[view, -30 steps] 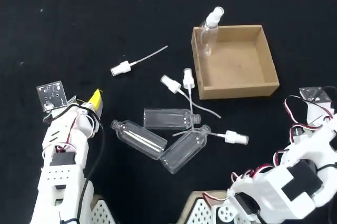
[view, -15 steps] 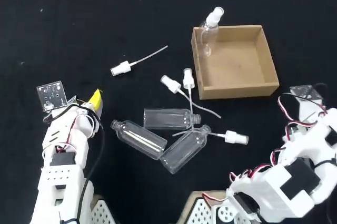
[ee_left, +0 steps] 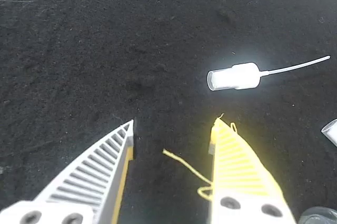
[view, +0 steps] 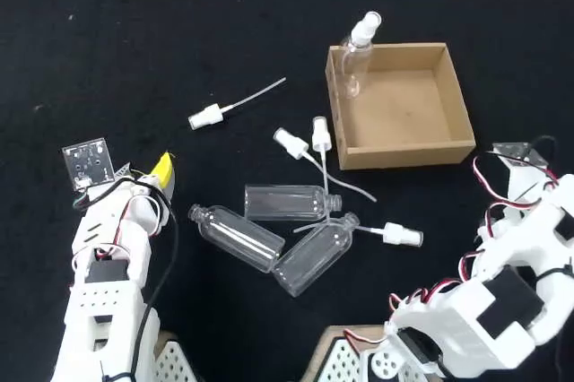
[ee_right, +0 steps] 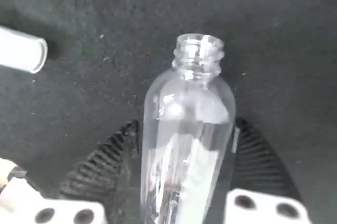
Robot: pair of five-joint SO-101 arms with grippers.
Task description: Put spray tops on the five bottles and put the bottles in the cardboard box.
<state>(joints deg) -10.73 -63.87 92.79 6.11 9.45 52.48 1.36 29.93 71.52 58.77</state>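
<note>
Right fingers (ee_right: 254,163): clamped on your bottle (ee_right: 187,129), neck pointing away.
Left fingers (ee_left: 234,163): apart; spray top (ee_left: 234,77) lay just beyond, crosswise.

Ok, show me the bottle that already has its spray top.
The bottle at the cardboard box's far left corner: it alone carries a spray top. The three bottles lying on the table and the one in the right hand have bare necks.
</note>
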